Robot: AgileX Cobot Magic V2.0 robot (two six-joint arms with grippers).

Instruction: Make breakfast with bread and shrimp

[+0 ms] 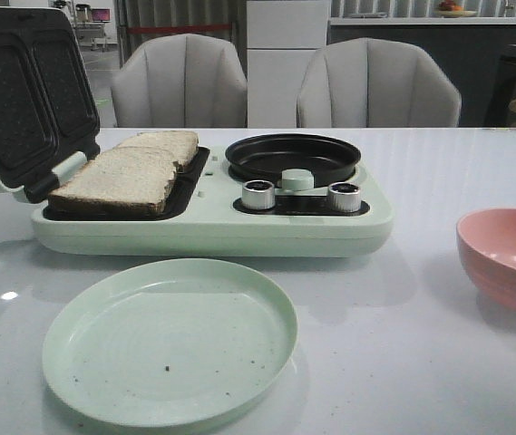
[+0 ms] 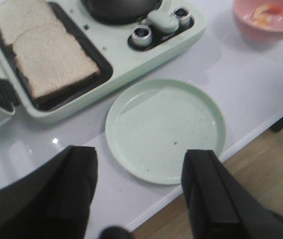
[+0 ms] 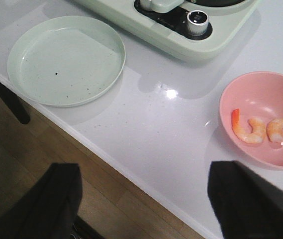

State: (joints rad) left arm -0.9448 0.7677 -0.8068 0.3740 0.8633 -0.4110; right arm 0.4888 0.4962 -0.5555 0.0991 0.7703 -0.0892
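Note:
Two slices of bread (image 1: 117, 177) (image 2: 51, 62) lie overlapping on the dark left plate of the pale green breakfast maker (image 1: 212, 227) (image 2: 116, 50), whose lid (image 1: 22, 91) stands raised. Two shrimp (image 3: 263, 130) rest in the pink bowl (image 3: 240, 99) (image 1: 493, 263) (image 2: 265, 30) at the table's right. My left gripper (image 2: 139, 191) hangs open and empty over the table's front edge, near the green plate (image 2: 166, 129). My right gripper (image 3: 143, 199) is open and empty too, over the front edge beside the bowl. Neither gripper shows in the front view.
An empty pale green plate (image 1: 169, 340) (image 3: 64, 59) sits in front of the breakfast maker. A round black pan (image 1: 292, 156) and two silver knobs (image 1: 258, 194) (image 1: 345, 197) occupy the machine's right half. Two grey chairs (image 1: 180, 82) stand behind the table. Wooden floor (image 3: 42, 149) lies below the table's front edge.

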